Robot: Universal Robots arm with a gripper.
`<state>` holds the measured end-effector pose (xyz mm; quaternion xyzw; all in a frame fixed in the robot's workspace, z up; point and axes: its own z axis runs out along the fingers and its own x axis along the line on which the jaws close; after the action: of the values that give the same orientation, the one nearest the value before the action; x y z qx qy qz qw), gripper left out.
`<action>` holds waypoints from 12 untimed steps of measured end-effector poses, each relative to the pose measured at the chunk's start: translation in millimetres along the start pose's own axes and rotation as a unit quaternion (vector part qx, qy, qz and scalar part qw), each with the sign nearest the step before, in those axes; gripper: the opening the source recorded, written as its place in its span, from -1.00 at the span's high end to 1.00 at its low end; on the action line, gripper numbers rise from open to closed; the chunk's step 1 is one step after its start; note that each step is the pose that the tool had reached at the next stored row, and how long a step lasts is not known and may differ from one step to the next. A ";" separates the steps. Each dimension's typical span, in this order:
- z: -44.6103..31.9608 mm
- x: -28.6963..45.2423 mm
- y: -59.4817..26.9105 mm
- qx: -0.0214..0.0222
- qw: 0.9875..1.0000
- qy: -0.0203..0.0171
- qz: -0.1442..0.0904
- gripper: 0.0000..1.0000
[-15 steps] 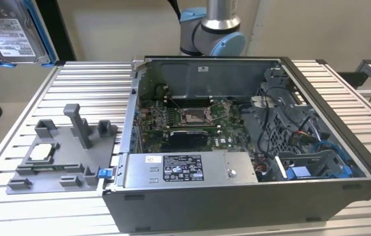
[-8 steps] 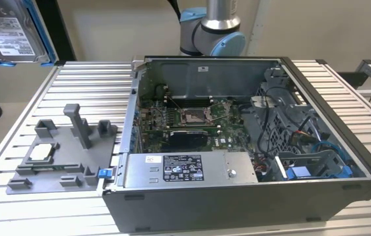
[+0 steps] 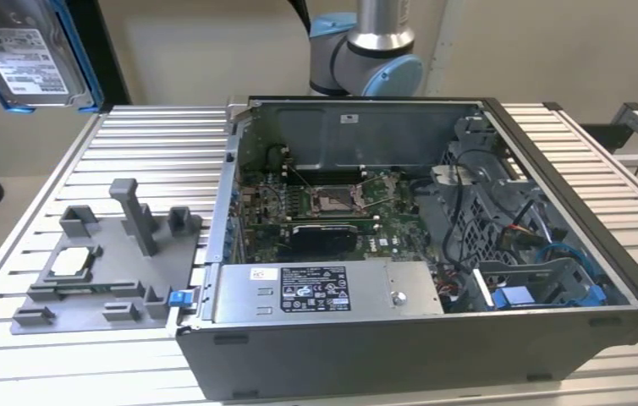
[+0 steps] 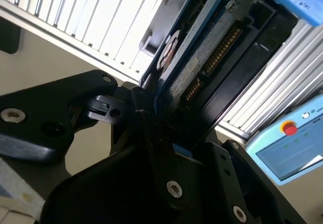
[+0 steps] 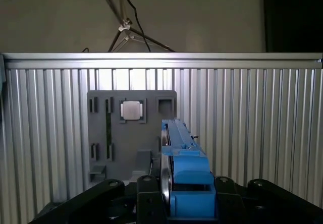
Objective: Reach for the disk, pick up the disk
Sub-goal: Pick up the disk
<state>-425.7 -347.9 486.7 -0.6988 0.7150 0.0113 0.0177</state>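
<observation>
hanging clear of the table at the exterior view's upper left, the disk [image 3: 35,52] stands upright with its white label toward the camera and its blue frame showing down one side. the gripper [image 5: 184,183] pinches it, with a black finger [image 5: 146,191] pressed to one flank and its partner against the other.

the first wrist view looks along the disk's [image 5: 182,158] thin edge, blue frame uppermost. far beneath lie the ribbed metal table [image 5: 252,133] and a grey fixture plate [image 5: 151,128] carrying a small square silver chip [image 5: 132,110]. beyond the table's far rim stand a tripod's legs [image 5: 126,30].

the second wrist view catches what the others hide: the disk's [image 4: 202,57] underside, with its dark circuit board and a row of connector pins. it also shows a blue-and-grey control panel [image 4: 287,148] with a red button, off the table's edge.

the exterior view alone takes in the wider bench. the fixture plate [image 3: 71,300] and chip [image 3: 74,262] sit just beside an open computer case [image 3: 409,364], a grey metal box [image 3: 409,288] with a sticker at its near side. the arm [image 3: 370,51] rises behind the case.
</observation>
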 end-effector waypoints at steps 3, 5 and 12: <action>0.0 -0.2 -7.2 0.000 1.000 0.000 0.000 1.00; 0.1 -0.3 -11.7 0.000 1.000 0.000 0.000 1.00; 0.2 -0.7 -28.7 -0.001 1.000 0.000 0.000 1.00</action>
<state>-397.0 -347.9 486.8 -0.6988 0.7150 0.0117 0.0173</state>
